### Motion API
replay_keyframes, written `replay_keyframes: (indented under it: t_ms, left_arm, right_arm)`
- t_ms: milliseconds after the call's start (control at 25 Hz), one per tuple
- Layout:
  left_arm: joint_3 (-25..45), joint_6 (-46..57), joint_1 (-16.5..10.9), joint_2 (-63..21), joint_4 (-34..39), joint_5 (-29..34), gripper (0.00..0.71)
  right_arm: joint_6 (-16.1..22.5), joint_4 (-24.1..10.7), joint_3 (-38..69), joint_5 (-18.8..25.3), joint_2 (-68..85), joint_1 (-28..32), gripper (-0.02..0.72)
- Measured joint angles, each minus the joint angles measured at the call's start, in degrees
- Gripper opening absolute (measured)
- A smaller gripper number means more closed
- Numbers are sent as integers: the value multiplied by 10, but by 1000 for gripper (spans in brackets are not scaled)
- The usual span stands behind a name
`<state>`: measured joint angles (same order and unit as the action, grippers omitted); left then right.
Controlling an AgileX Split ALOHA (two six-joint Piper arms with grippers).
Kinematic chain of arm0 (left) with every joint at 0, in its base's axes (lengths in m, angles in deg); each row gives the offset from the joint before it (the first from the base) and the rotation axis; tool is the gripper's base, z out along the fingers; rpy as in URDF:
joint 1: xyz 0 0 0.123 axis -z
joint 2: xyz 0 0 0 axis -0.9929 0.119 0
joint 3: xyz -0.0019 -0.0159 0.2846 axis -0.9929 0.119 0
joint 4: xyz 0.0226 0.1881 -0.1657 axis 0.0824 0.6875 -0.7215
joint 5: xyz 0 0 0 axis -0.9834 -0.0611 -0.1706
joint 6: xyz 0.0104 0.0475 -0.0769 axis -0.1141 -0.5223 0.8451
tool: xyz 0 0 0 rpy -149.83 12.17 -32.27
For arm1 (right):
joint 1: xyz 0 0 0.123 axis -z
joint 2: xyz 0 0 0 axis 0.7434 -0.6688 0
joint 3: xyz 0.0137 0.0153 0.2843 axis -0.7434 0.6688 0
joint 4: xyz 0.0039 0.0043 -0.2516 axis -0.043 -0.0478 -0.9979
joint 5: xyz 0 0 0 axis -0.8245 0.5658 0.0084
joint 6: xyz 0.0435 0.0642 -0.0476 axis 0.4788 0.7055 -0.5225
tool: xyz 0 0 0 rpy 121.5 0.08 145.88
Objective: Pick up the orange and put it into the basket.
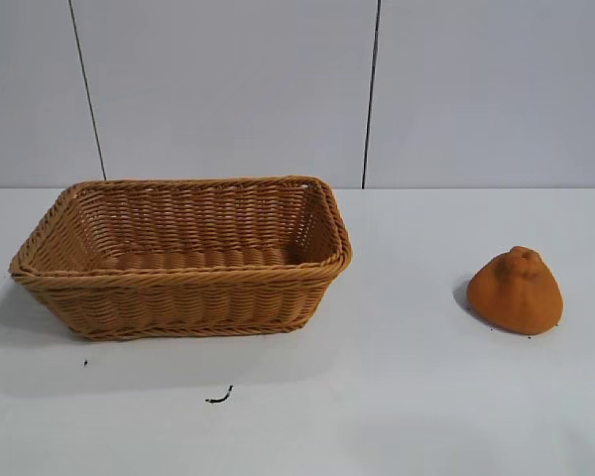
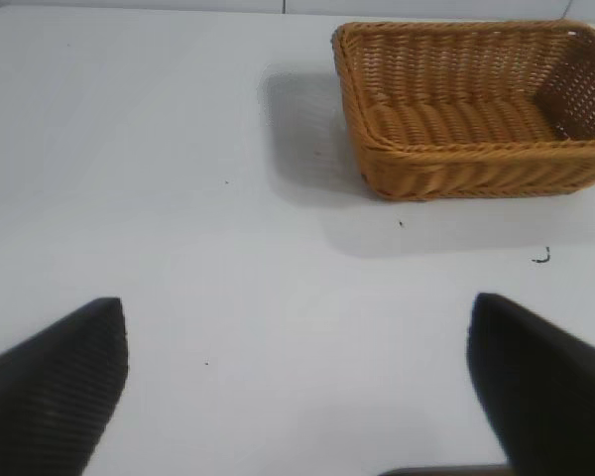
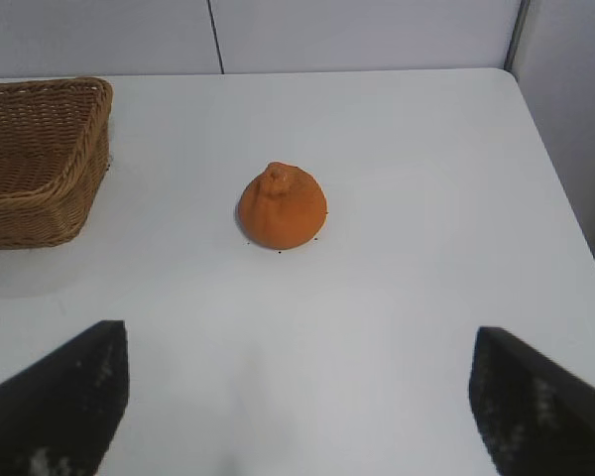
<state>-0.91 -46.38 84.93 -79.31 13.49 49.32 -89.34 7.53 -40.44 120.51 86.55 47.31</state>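
The orange (image 1: 516,291) is a dull-orange dome with a bumpy knob on top; it sits on the white table at the right. It also shows in the right wrist view (image 3: 282,206). The tan woven basket (image 1: 178,283) stands at the left, empty; it shows in the left wrist view (image 2: 476,159) and at the edge of the right wrist view (image 3: 40,164). My right gripper (image 3: 297,387) is open and empty, well short of the orange. My left gripper (image 2: 299,382) is open and empty over bare table, away from the basket. Neither gripper shows in the exterior view.
A small black squiggle mark (image 1: 219,398) lies on the table in front of the basket, also in the left wrist view (image 2: 541,257). A grey panelled wall stands behind the table. The table's edge (image 3: 565,198) runs close beyond the orange.
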Motion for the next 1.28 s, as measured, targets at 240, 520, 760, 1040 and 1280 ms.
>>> replay_keyframes:
  t_ms: [240, 520, 760, 1040, 1280]
  left_arm:
    - [0, 0, 0, 0, 0, 0, 666]
    - [0, 0, 0, 0, 0, 0, 666]
    - [0, 0, 0, 0, 0, 0, 666]
    - [0, 0, 0, 0, 0, 0, 666]
    - [0, 0, 0, 0, 0, 0, 666]
  right_arm:
    - [0, 0, 0, 0, 0, 0, 638]
    - [0, 0, -1, 0, 0, 0, 638]
    - [0, 0, -50, -1, -120, 0, 638]
    - [0, 28, -175, -1, -385, 0, 638]
    - [0, 41, -303, -2, -597, 0, 638]
